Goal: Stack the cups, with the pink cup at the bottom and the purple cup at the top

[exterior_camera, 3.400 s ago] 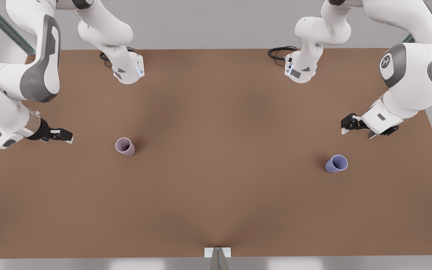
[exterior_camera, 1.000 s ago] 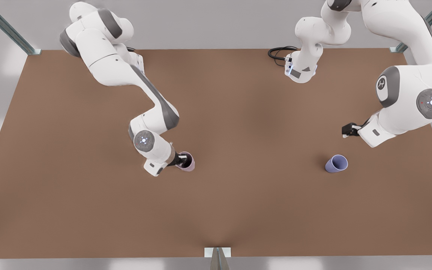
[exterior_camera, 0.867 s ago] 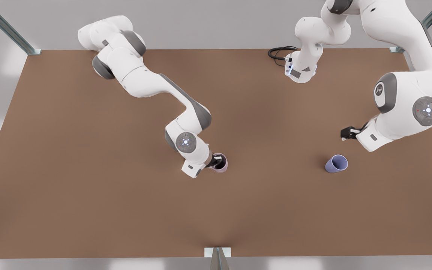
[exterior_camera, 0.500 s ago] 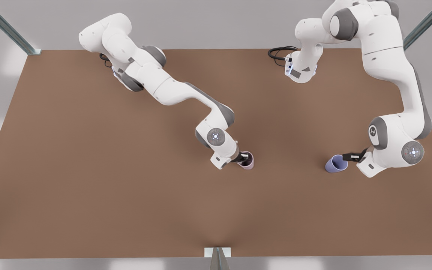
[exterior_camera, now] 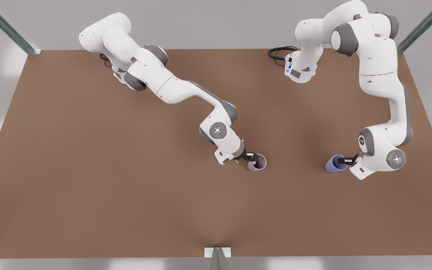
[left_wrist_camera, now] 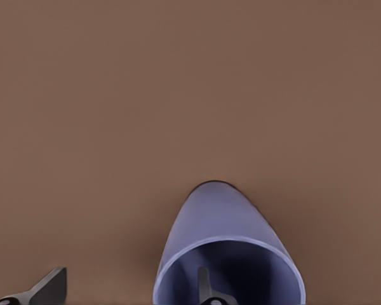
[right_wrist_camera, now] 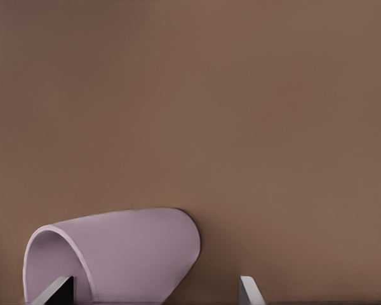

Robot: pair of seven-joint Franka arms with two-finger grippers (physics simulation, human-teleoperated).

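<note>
The pink cup (exterior_camera: 258, 163) stands upright near the table's middle, also seen close up as the pink cup (right_wrist_camera: 124, 254). My right gripper (exterior_camera: 252, 156), on the arm at the front view's left, is open at its rim. One of its fingers (right_wrist_camera: 56, 292) sits in the cup's mouth and the other stands clear outside. The purple cup (exterior_camera: 334, 164) stands upright at the front view's right. My left gripper (exterior_camera: 345, 160) is open over the rim of the purple cup (left_wrist_camera: 222, 241), with one finger (left_wrist_camera: 206, 291) inside and the other apart outside.
The brown table (exterior_camera: 126, 195) carries only the two cups. The arm bases and a black cable (exterior_camera: 278, 52) sit at the far edge. A small metal bracket (exterior_camera: 218, 253) marks the near edge's middle.
My right gripper carried the pink cup from the front view's left to the middle and now stands open. My left gripper came down from above to the purple cup's rim.
</note>
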